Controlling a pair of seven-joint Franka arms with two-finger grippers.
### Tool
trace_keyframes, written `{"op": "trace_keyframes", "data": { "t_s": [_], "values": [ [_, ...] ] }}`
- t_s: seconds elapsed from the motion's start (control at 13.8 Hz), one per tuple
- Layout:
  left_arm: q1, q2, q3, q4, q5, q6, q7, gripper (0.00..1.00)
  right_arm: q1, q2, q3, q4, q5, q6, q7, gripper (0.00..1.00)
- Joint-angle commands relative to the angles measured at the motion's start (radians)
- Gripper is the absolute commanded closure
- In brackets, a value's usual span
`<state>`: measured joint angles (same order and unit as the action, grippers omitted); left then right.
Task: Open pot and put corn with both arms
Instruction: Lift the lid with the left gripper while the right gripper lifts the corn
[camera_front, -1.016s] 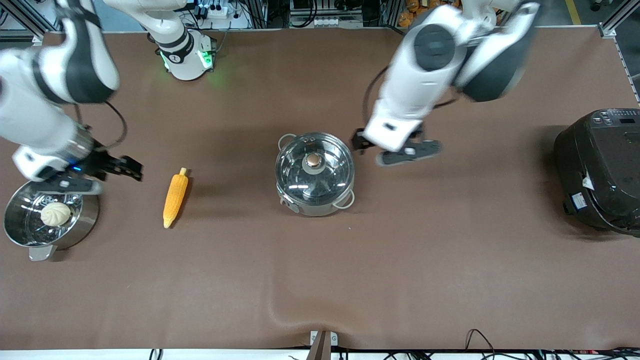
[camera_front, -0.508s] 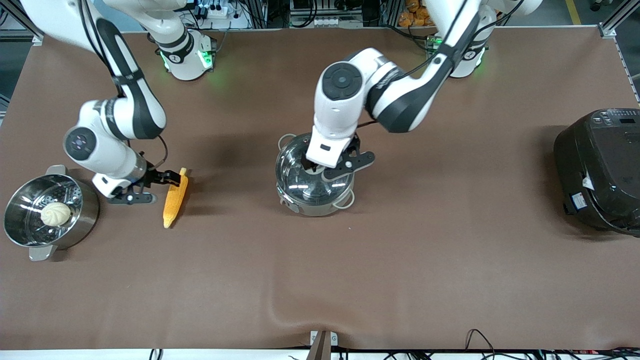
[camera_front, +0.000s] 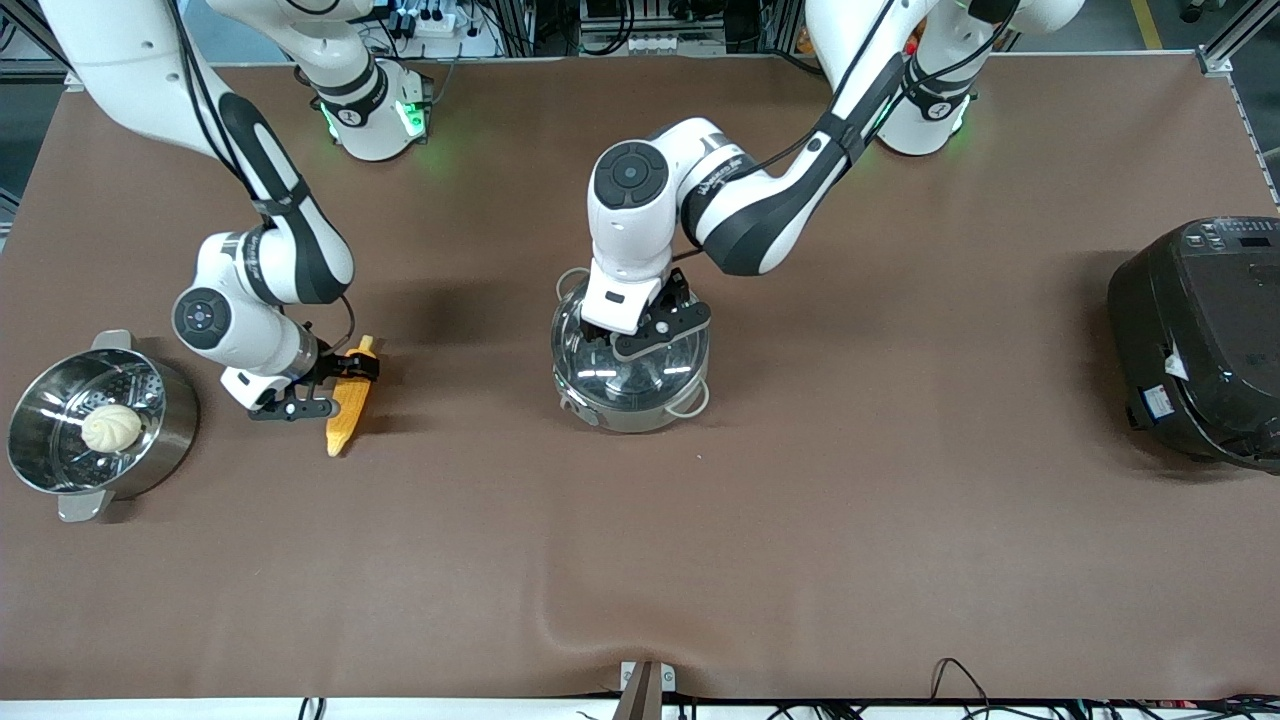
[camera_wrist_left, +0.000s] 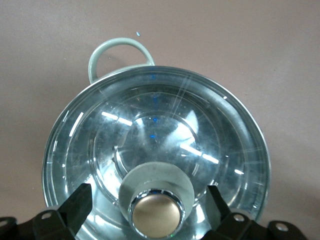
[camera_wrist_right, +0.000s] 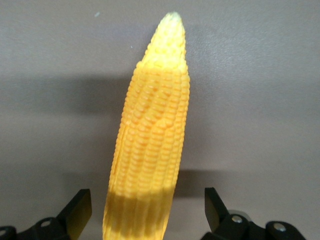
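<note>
The steel pot (camera_front: 640, 412) stands mid-table with its glass lid (camera_front: 598, 378) on. My left gripper (camera_front: 640, 338) is low over the lid, open, its fingers on either side of the lid's knob (camera_wrist_left: 156, 214) without touching it; it is also seen in the left wrist view (camera_wrist_left: 148, 201). Two wire loop handles show. The yellow corn (camera_front: 345, 425) lies on the table toward the right arm's end. My right gripper (camera_front: 335, 385) is open and straddles the cob's thick part (camera_wrist_right: 150, 150), fingers apart from it; it also shows in the right wrist view (camera_wrist_right: 147, 200).
A steel steamer pot (camera_front: 170, 430) holding a white bun (camera_front: 110, 428) stands at the right arm's end of the table. A big black cooker (camera_front: 1200, 340) stands at the left arm's end. Brown cloth covers the table.
My left gripper moved from beside the pot to over the lid knob and lowered. My right gripper lowered from high beside the corn and now straddles it.
</note>
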<state>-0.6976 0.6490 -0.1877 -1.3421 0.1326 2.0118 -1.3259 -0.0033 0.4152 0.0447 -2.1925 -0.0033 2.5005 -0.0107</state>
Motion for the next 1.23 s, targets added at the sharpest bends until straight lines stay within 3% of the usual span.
{"op": "trace_keyframes", "data": {
  "t_s": [0.0,0.15,0.29,0.36,0.51,0.65,0.73,0.94,1.02,1.16],
  "values": [
    [-0.031,0.034,0.01,0.026,0.041,0.004,-0.033,0.0,-0.001,0.007,0.003,0.016,0.009,-0.002,0.023,0.0],
    [-0.034,0.037,0.008,0.026,0.041,0.004,-0.041,0.0,0.002,0.005,0.004,0.028,0.009,-0.026,0.061,0.21],
    [-0.036,0.038,0.008,0.024,0.041,0.004,-0.044,0.06,0.005,0.007,0.006,0.042,0.009,-0.052,0.118,0.44],
    [-0.036,0.037,0.008,0.024,0.041,0.004,-0.044,0.1,0.008,0.008,0.007,0.042,0.009,-0.052,0.13,0.5],
    [-0.034,0.035,0.008,0.024,0.039,0.004,-0.044,0.21,0.009,0.004,0.007,0.054,0.009,-0.067,0.127,0.58],
    [-0.034,0.034,0.007,0.024,0.036,0.004,-0.045,0.34,0.009,-0.018,0.006,0.147,0.009,-0.232,0.118,0.61],
    [-0.034,0.032,0.007,0.024,0.036,0.004,-0.045,0.45,0.012,-0.024,0.007,0.213,0.008,-0.338,0.117,0.64],
    [-0.037,0.029,0.007,0.024,0.032,0.004,-0.045,0.95,0.036,-0.042,0.009,0.393,0.009,-0.55,0.117,0.67],
    [-0.037,0.028,0.007,0.024,0.03,0.004,-0.045,1.0,0.043,-0.041,0.021,0.436,0.009,-0.59,0.117,0.67],
    [-0.028,0.018,0.005,0.024,0.021,0.001,-0.045,1.0,0.062,-0.042,0.047,0.464,0.032,-0.597,0.13,0.67]
  ]
}}
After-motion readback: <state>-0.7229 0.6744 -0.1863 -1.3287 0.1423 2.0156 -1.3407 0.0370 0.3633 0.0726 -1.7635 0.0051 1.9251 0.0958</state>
